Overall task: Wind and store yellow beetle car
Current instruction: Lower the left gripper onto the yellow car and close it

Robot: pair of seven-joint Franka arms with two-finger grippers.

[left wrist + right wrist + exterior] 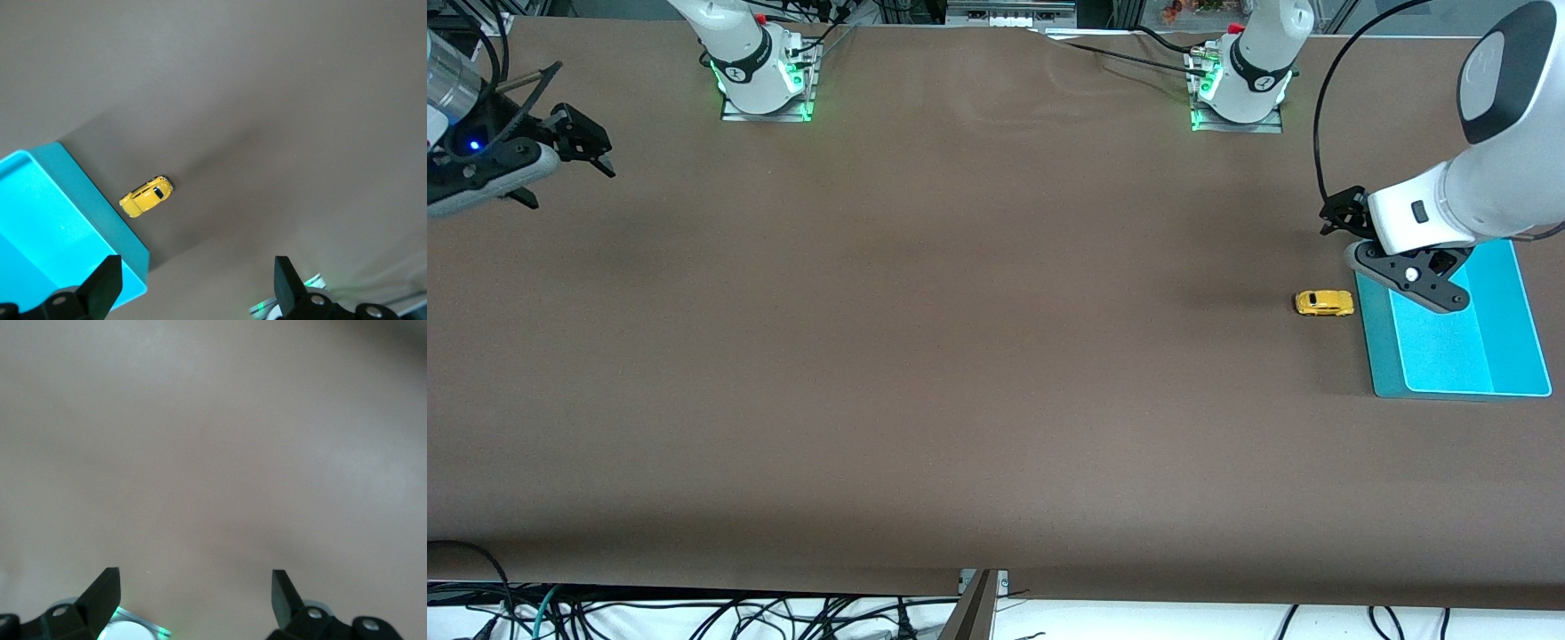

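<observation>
The yellow beetle car [1323, 303] [148, 197] stands on its wheels on the brown table, close beside the cyan tray [1449, 356] [60, 227] on the side toward the right arm's end. My left gripper [1409, 277] [197, 267] hangs open and empty above the tray's rim, near the corner close to the car. Neither finger touches anything. Over the table's edge at the right arm's end, my right gripper [551, 173] [195, 580] waits open, with only bare tabletop beneath it.
The two arm bases [765, 84] [1238, 98] glow green along the table edge farthest from the front camera. Loose cables [694, 613] lie on the floor past the nearest edge. Nothing lies in the tray.
</observation>
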